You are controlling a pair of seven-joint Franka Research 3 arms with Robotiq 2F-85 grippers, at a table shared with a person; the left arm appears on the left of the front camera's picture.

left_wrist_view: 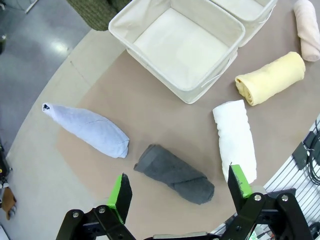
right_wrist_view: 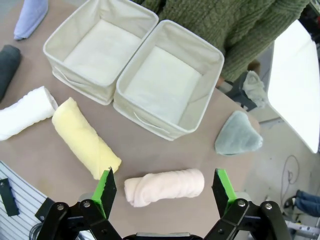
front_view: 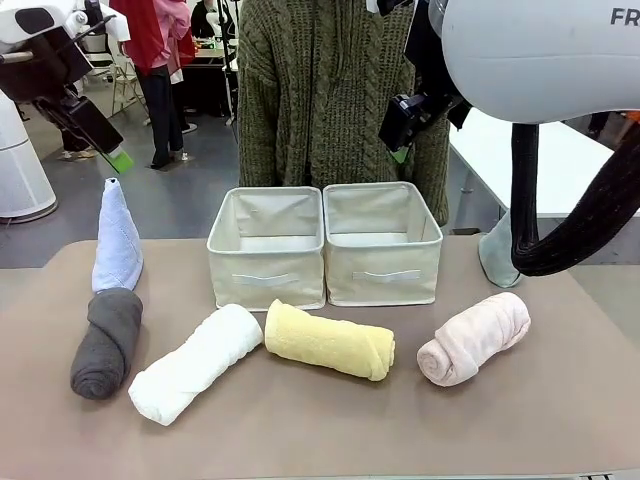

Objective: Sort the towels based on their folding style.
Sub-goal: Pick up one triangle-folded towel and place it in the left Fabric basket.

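On table (front_view: 400,425): rolls dark grey (front_view: 106,342), white (front_view: 195,362), yellow (front_view: 330,340), pink (front_view: 473,337); cones light blue (front_view: 117,240), grey-blue (front_view: 495,257); both jaws apart.

We see the right arm (front_view: 540,50) as a big, rounded white shell with dark grey letters "FR" at its edge, and a thick black sheathed cable (front_view: 570,235) below it. The left arm (front_view: 35,25) is white as well, with black parts near the wrist. On the left gripper (left_wrist_view: 179,187) we note black linked fingers (left_wrist_view: 120,200), bright green pads (left_wrist_view: 239,181) and small silver screws (left_wrist_view: 102,210) at the joints. The right gripper (right_wrist_view: 164,182) looks to us built the same way. The person (front_view: 330,60) wears a chunky olive-green cable-knit sweater (front_view: 300,120)
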